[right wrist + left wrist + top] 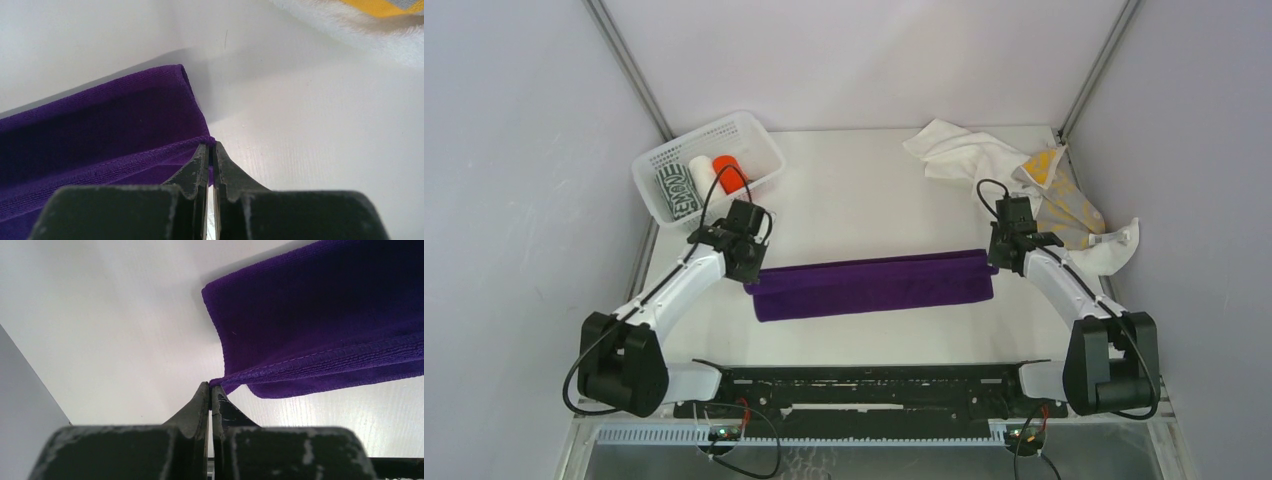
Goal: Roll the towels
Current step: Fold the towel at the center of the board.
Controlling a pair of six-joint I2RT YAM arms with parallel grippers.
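One white tabletop is spanned at mid-depth by the purple towel: folded into a long flat band, long axis run left-right, right end set slightly farther back. Left corner is pinched by the left claw, right corner by the right claw; both are pressed together on the stitched hem. Fabric is seen as soft short-pile cloth.

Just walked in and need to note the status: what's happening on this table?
A purple towel lies folded into a long strip across the table, held at both ends. The left hand pinches its left end and the right hand pinches its right end, both shut on the cloth. Three rolled towels sit in the basket at the far left; loose towels lie piled at the far right.
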